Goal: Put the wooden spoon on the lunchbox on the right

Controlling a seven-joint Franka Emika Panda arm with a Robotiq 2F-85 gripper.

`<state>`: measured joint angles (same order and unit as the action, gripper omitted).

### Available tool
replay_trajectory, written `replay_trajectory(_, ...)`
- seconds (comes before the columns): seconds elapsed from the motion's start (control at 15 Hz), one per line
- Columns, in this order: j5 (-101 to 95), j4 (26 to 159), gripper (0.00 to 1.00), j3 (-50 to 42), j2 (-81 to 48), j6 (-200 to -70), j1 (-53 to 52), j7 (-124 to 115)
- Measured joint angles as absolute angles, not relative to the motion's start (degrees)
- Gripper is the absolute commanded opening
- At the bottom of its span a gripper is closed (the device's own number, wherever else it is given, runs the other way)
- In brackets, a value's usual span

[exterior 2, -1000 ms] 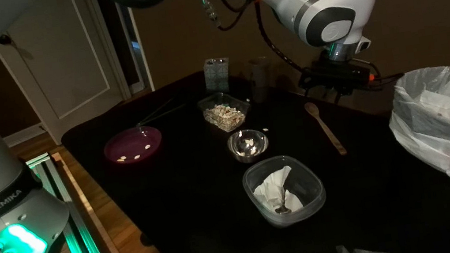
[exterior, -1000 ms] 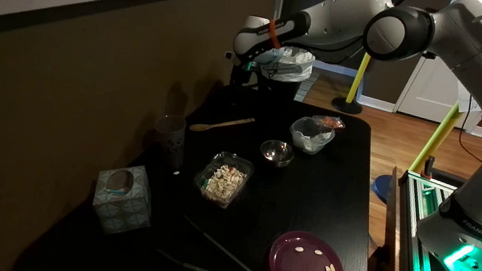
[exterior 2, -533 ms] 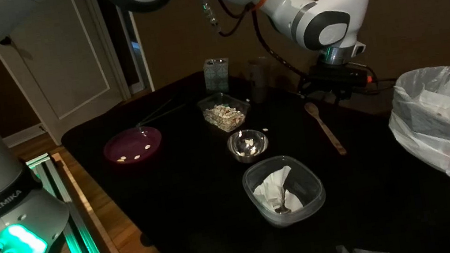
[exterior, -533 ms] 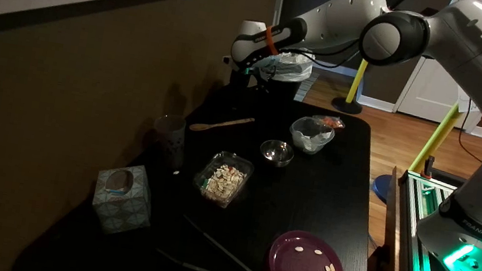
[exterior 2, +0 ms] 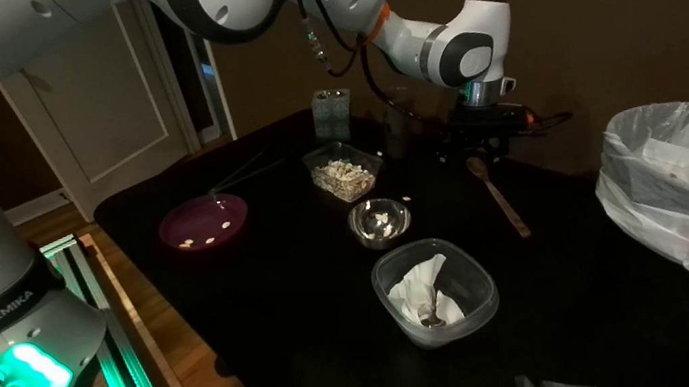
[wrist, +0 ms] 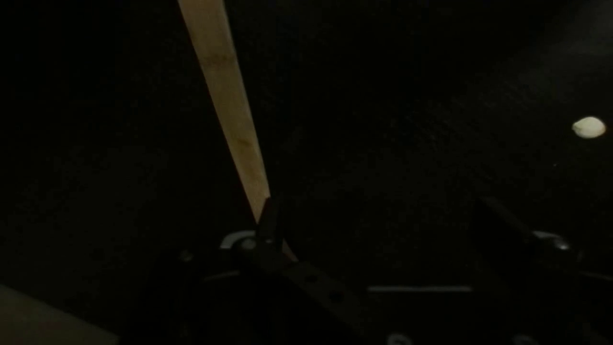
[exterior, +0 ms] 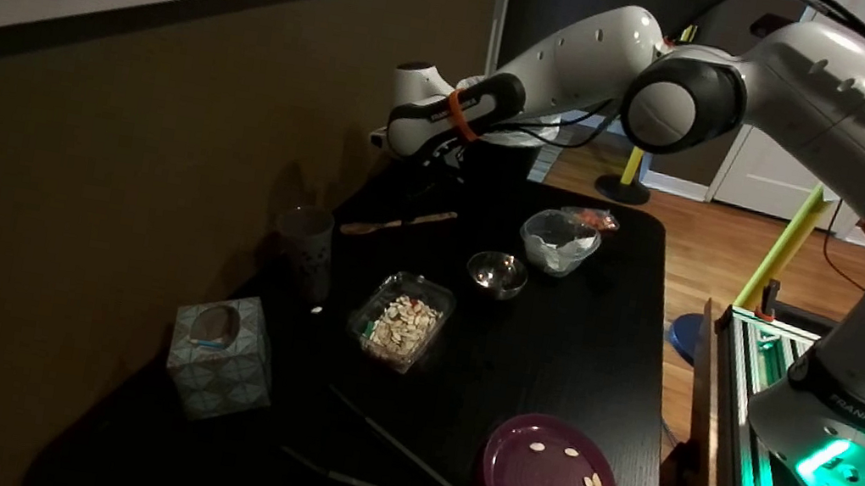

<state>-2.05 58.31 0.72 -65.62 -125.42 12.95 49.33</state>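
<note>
Pick pending | wooden spoon (exterior 2: 499, 197) on surface (exterior 2: 304, 288), near its edge along the wall (exterior 2: 621, 36) | claw (wrist: 380, 206) wide, holding nothing | remaining: grasp, carry, lay on clear lunchbox (exterior 2: 463, 271) holding white paper (exterior 2: 410, 293) (presumably the one meant)

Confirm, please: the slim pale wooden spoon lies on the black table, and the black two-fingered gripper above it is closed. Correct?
The black gripper is open, not closed: the wrist view shows its fingers apart. The rest holds: the wooden spoon lies on the black table, below the gripper.

Tool (wrist: 378, 203) lower, nearer the wooden spoon (exterior 2: 501, 199).
</note>
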Motion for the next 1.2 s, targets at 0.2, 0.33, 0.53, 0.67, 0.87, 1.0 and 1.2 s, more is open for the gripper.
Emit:
replay_trajectory(0.2,-2.1,57.6,1.00,0.7,-65.9,-125.2,13.2,49.5)
replay_trajectory(0.33,-2.2,57.4,1.00,0.7,-65.9,-125.5,13.2,49.6)
replay_trajectory(0.53,-5.8,56.7,1.00,0.2,-66.3,-126.2,12.3,52.0)
replay_trajectory(0.67,-8.0,55.7,1.00,-0.1,-67.1,-126.1,11.2,53.6)
replay_trajectory(0.87,-9.9,53.7,1.00,-0.3,-69.1,-126.0,10.3,57.5)
replay_trajectory(1.0,-10.9,51.6,1.00,-0.8,-71.0,-125.9,10.1,59.6)
replay_trajectory(1.2,-11.0,47.9,1.00,-2.3,-73.9,-124.6,10.3,59.8)
